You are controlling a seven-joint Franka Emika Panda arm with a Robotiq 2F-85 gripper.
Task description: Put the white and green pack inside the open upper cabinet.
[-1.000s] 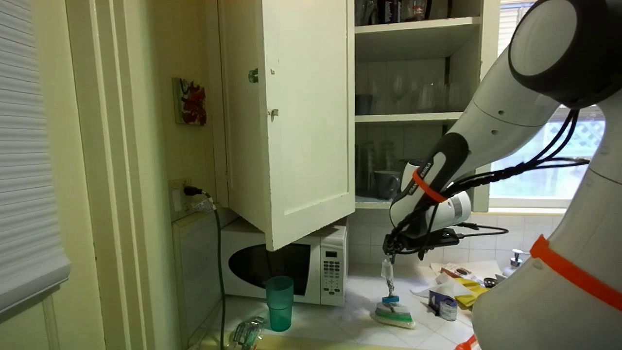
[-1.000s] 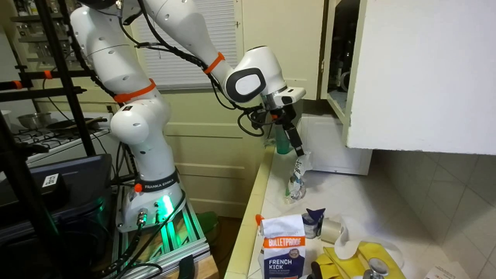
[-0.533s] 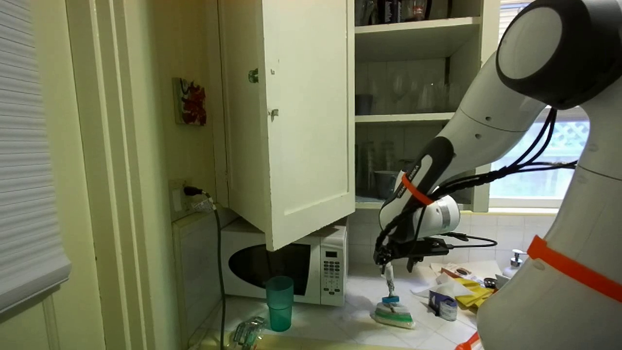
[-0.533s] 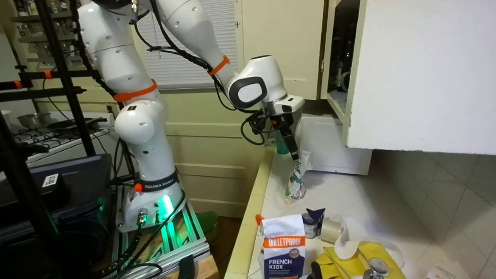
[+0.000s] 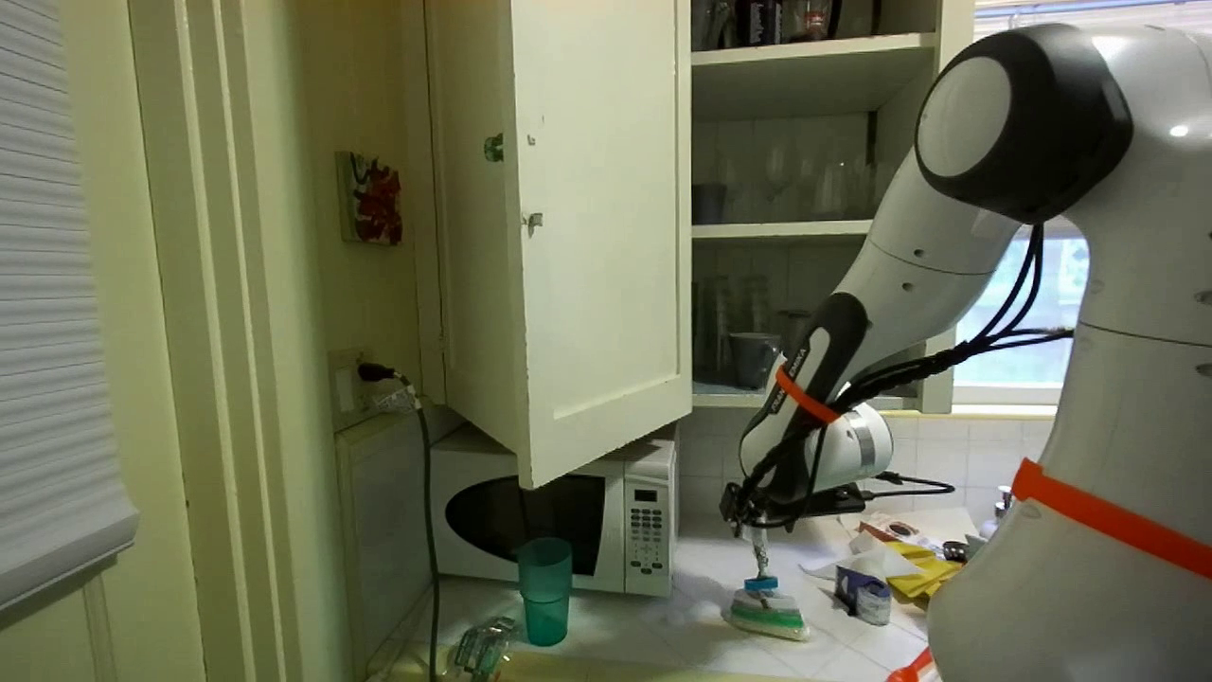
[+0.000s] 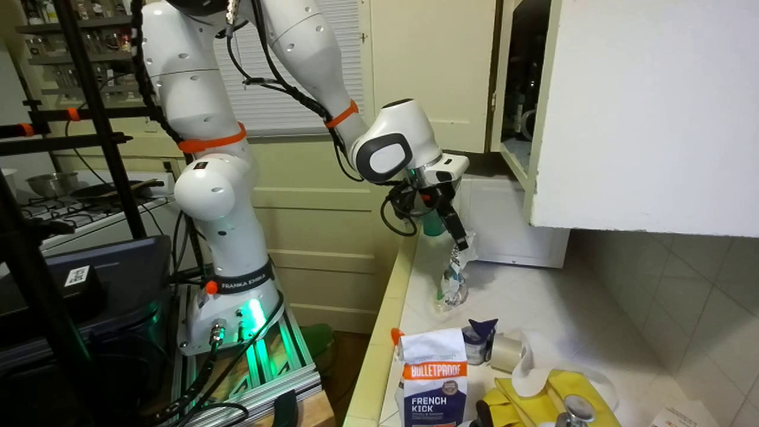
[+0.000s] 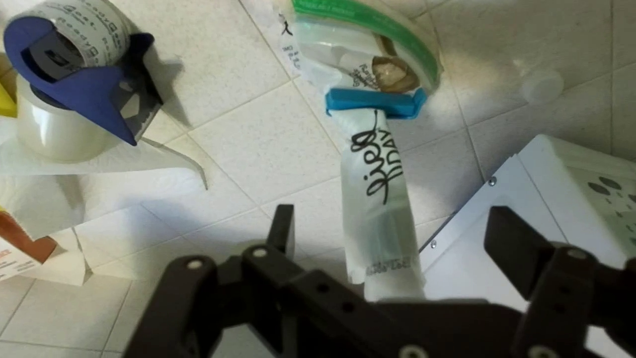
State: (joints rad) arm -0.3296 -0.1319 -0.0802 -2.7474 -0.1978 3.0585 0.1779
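The white and green pack (image 5: pixel 767 614) stands on the counter with a blue clip around its neck and its clear top end pointing up. It also shows in an exterior view (image 6: pixel 454 283) and in the wrist view (image 7: pixel 375 154). My gripper (image 7: pixel 391 223) is open, with one finger on each side of the pack's top end and gaps to both. In an exterior view the gripper (image 6: pixel 461 244) is at the pack's top. The open upper cabinet (image 5: pixel 606 227) has its panelled door swung out and shelves (image 5: pixel 795 230) of glassware. My arm covers part of the lower shelves.
A white microwave (image 5: pixel 649 516) stands beside the pack under the cabinet door. A teal cup (image 5: pixel 545 592) is in front of it. A blue tape dispenser (image 7: pixel 74 74), a coffee bag (image 6: pixel 434 379) and yellow packets (image 6: pixel 554 397) lie along the counter.
My arm has come lower, bringing the open gripper down around the pack's top end. The pack and the cabinet door have not moved.
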